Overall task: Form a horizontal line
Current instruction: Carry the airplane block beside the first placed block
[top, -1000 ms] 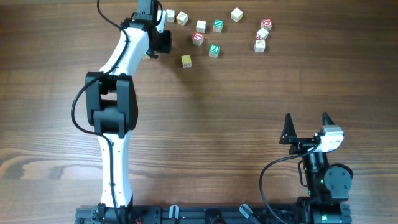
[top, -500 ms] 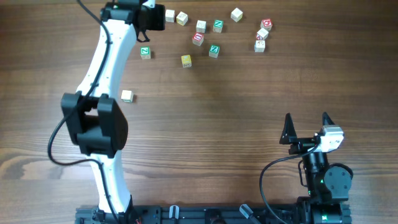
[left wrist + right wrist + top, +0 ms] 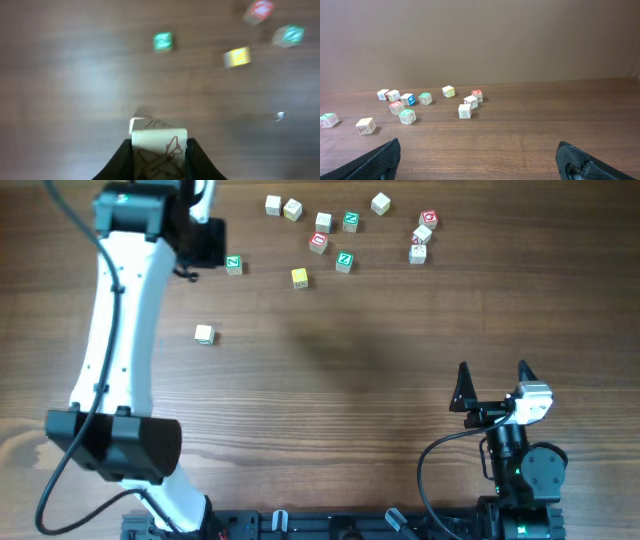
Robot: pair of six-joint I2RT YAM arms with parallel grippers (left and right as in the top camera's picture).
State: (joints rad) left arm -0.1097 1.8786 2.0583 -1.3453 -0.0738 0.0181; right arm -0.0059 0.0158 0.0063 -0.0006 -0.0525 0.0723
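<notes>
Pale wooden cube (image 3: 159, 159) clamped, no row laid down yet

On the left, the cube with the red drawing is pinched tight between the fingers of the left gripper (image 3: 159, 146). The green-letter cube (image 3: 233, 265) is found just to its right, not touching. A lone whitish cube (image 3: 204, 333) is left well below, and a yellow cube (image 3: 299, 277) further right. No horizontal line is formed, since nothing's touching. Best guess: the held cube gets set flush beside the lone whitish one. The right gripper (image 3: 492, 370) is parked with its jaws wide apart, far off, so the left arm's favoured.
</notes>
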